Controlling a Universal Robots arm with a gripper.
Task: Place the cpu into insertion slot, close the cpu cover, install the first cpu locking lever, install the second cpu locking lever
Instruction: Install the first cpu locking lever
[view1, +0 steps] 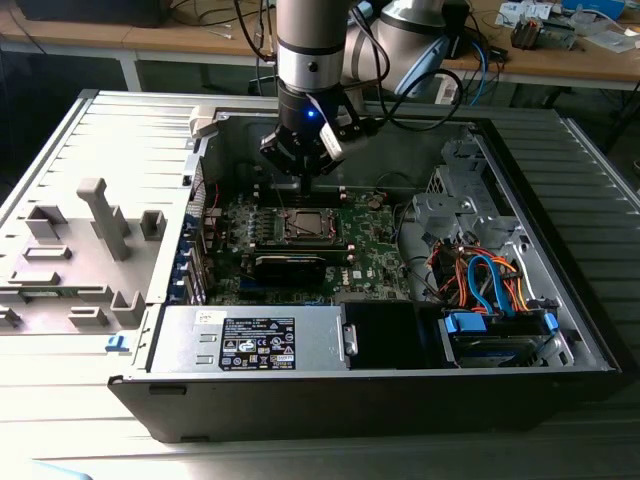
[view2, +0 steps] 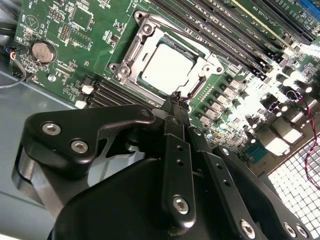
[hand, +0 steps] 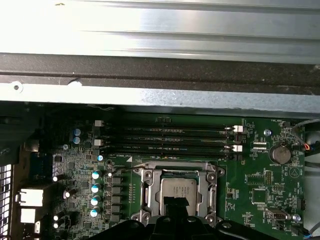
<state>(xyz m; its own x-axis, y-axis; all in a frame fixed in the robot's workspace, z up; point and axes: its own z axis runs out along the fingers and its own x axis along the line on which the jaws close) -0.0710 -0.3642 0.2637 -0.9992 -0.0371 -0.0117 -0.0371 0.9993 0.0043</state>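
Note:
The cpu (view2: 167, 67) lies flat in the insertion slot (view2: 145, 22) on the green board, its silver top showing through the window of the cpu cover (view2: 134, 52), which lies down around it. My gripper (view2: 177, 102) hangs just above one edge of the slot, its black fingers pressed together with nothing between them. A thin wire locking lever (view2: 198, 86) curves past the socket edge close to the fingertips. In the first wrist view the dark gripper tip (hand: 175, 205) overlaps the near edge of the cpu (hand: 178, 189). In the exterior view the gripper (view1: 303, 172) hovers over the socket (view1: 305, 225).
Long black memory slots (hand: 167, 140) run beside the socket, and a coin battery (hand: 280, 154) sits farther off. The open case has a metal wall (hand: 160, 92) close behind the board. A power supply (view1: 250, 340), drive cage (view1: 500, 335) and loose cables (view1: 480, 280) fill the near side.

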